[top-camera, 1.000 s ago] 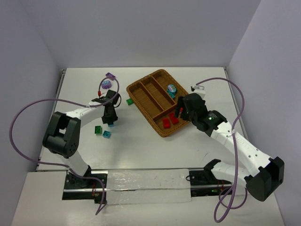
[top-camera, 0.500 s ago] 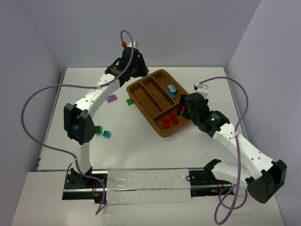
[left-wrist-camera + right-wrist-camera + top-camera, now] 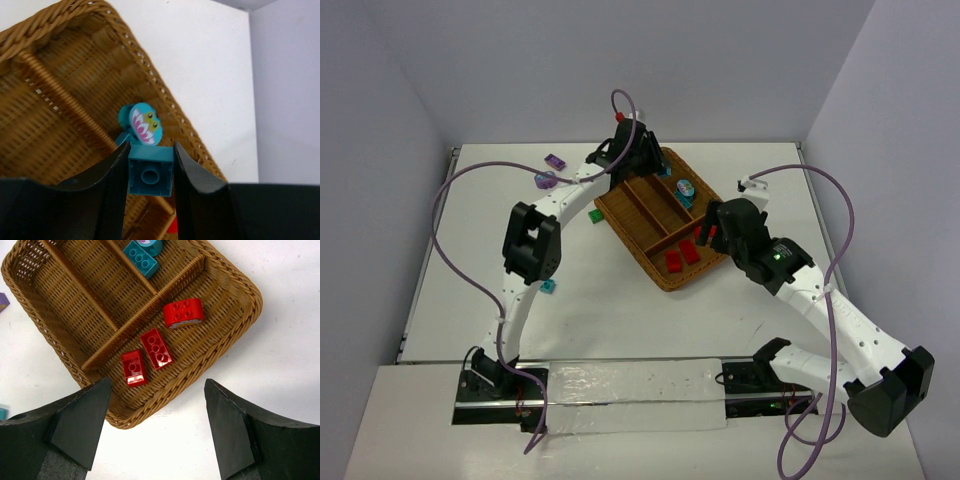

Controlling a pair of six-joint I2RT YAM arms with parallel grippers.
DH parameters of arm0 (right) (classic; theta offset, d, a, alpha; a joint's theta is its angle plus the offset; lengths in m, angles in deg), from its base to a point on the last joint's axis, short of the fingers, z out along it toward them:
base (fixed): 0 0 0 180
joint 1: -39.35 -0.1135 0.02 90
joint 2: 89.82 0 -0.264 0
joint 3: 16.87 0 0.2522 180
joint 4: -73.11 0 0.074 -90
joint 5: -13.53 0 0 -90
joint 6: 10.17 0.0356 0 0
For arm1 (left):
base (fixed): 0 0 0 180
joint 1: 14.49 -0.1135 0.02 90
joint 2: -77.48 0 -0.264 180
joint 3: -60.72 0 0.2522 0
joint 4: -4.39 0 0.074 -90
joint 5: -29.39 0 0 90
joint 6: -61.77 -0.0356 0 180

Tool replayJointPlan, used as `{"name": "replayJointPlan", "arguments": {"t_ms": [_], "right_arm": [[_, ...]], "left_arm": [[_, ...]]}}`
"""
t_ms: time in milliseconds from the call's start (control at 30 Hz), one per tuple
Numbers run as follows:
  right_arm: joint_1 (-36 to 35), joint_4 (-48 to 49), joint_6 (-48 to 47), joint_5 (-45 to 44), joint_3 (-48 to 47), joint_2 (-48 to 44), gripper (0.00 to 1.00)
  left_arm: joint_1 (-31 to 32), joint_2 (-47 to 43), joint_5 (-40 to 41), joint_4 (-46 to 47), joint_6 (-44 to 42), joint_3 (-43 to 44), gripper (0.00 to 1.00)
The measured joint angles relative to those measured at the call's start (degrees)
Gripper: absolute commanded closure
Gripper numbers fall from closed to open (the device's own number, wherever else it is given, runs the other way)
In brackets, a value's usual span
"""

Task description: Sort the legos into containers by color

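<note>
Hovering over the far end of the brown woven wicker tray with the left pincer, clenching a small teal square brick between both fingers. Hanging just above a teal rounded brick printed with a pink and yellow pattern, itself lying in the outermost long compartment on the right arm's side; possibly touching it, though hard telling from this angle. Holding the right pincer spread wide, gripping nothing, above the tray's near corner. Finding three pieces in the crosswise compartment below it: a red rounded brick, a red oblong brick and a shorter red brick, the last two lying side by side. Spotting a teal oblong studded brick in the same long compartment as the patterned piece. Noting, on the white bench left of the tray, a purple flat brick, a purple rounded brick and a small teal brick beside the left arm.
</note>
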Motion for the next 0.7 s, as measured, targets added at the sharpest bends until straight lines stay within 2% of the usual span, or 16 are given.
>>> {"name": "replayJointPlan", "arguments": {"t_ms": [233,367,500,533,700], "right_arm": [[0.0,-0.1,0.3,0.2,0.7,-0.1,0.18],[0.0,-0.2,0.7,0.5,1.7,-0.1,0.18],[0.0,-0.4,0.9,0.7,2.3,-0.5,0.18],[0.0,-0.5,0.9,0.7,2.3,-0.7,0.18],[0.0,-0.9,1.2,0.6,2.3,-1.3,0.18]], "left_arm": [[0.1,7.1,-1.0,6.0,3.6,7.0,0.81],[0.1,11.8,-1.0,8.6,4.9,10.8,0.39],[0.1,14.7,-1.2,9.7,5.9,11.5,0.22],[0.1,15.1,-1.2,9.8,6.3,11.5,0.19],[0.1,15.1,-1.2,10.7,6.1,11.3,0.2]]}}
